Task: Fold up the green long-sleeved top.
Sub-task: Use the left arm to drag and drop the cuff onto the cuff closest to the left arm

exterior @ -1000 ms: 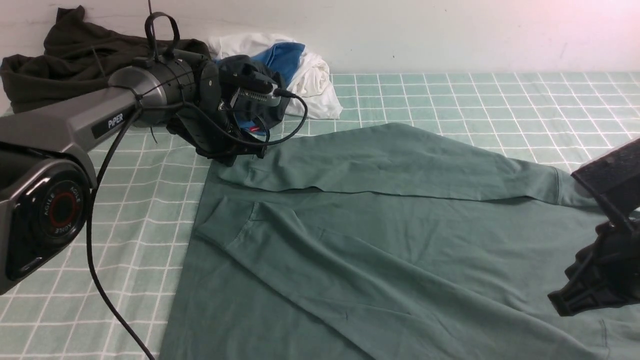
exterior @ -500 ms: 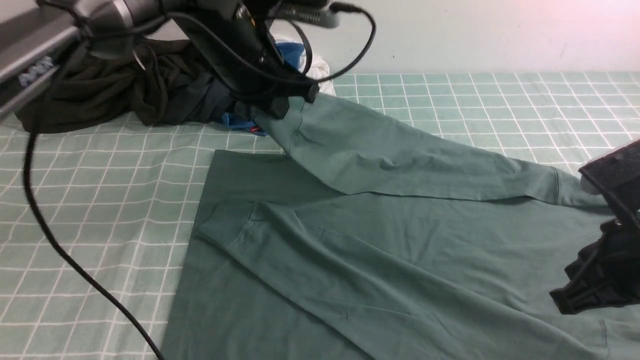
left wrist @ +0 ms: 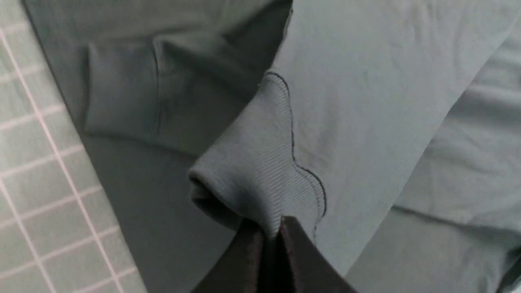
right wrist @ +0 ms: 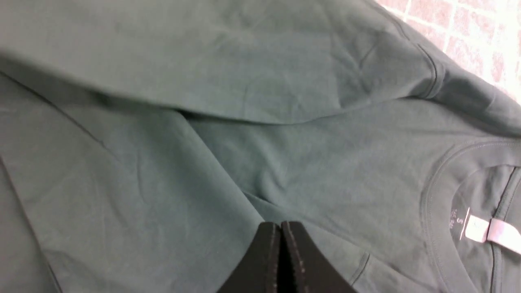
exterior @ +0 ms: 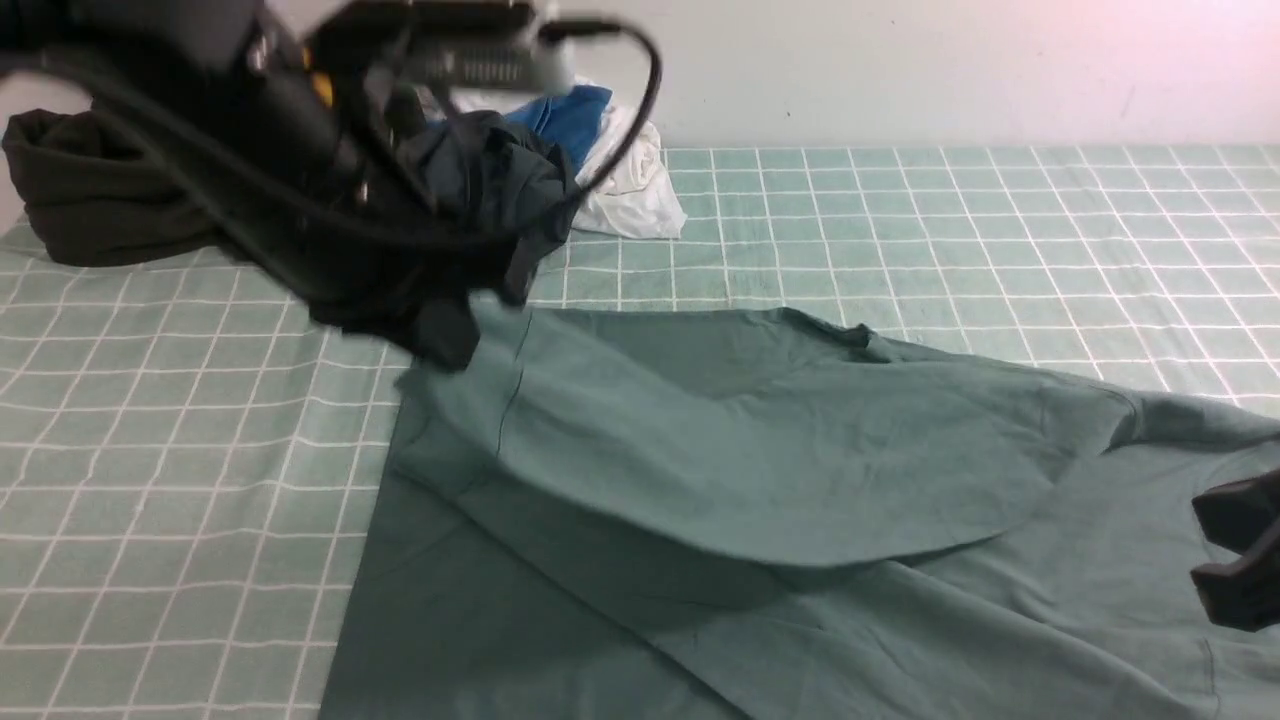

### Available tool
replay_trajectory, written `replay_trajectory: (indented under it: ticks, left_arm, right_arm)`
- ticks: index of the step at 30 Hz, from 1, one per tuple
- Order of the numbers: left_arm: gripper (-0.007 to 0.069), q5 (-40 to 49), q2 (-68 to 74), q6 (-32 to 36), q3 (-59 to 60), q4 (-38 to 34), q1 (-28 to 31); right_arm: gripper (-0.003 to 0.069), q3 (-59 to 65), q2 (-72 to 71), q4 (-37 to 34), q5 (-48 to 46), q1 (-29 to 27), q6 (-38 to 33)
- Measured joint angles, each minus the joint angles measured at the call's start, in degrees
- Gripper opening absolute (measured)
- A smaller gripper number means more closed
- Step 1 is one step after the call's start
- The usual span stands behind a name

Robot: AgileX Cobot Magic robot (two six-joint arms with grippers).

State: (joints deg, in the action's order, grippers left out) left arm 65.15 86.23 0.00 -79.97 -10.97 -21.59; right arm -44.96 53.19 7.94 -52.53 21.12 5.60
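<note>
"Sleeve business first: what lies nearest you on the table?"

"Body of the green long-sleeved top point(exterior: 470, 620), spread flat over the gridded cloth point(exterior: 150, 500) and running out of the front view at its near side. One sleeve point(exterior: 960, 610) already lies slantwise across it. Your right gripper point(right wrist: 281, 230) waits above the fabric toward the table's right edge, fingertips pressed together, with no cloth seen between them."

"And your left?"

"Farther up the garment, toward the table's left edge, your left gripper point(left wrist: 270, 234) pinches the second sleeve near its ribbed cuff point(left wrist: 244, 179). Cloth hangs from the grip and sweeps over the body, its shadow falling on the first sleeve."

"How much of the job is done?"

"One sleeve in, the second apparently on its way. You would next lay that cuff down, release it and smooth the crossing; a low drag could rumple the first sleeve. The body shows no fold, so the main folds look left for you, putting the task in its early stage."

"Beyond that?"

"Toward the table's far left corner, behind your left arm, sit a dark garment point(exterior: 90, 190) and a heap with blue fabric point(exterior: 572, 118) and white fabric point(exterior: 632, 190)."
</note>
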Motion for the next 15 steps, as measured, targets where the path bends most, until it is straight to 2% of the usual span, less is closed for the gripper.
replay_trajectory:
  ticks: [2,7,11,14,15]
  left_arm:
    - [0.0018,-5.4,-1.7,0.0,12.3,0.0,0.0]
    - [0.0068,-15.7,-1.8,0.0,27.7,0.0,0.0]
    - [0.0179,-20.2,-1.8,2.0,32.6,0.0,0.0]
    - [0.0327,-20.0,-2.0,6.0,33.0,0.0,0.0]
    - [0.0345,-19.7,-2.2,6.5,33.0,0.0,0.0]
  right_arm:
    - [-0.0014,0.0,-0.1,-0.4,-0.7,0.0,0.0]
    - [-0.0014,0.0,-0.1,-0.4,-1.4,0.0,0.0]
    - [-0.0014,0.0,-0.1,-0.8,-2.3,0.0,-0.6]
    - [-0.0014,0.0,-0.1,-2.9,-4.0,0.0,-2.9]
    - [-0.0014,0.0,-0.1,-3.4,-4.5,0.0,-3.4]
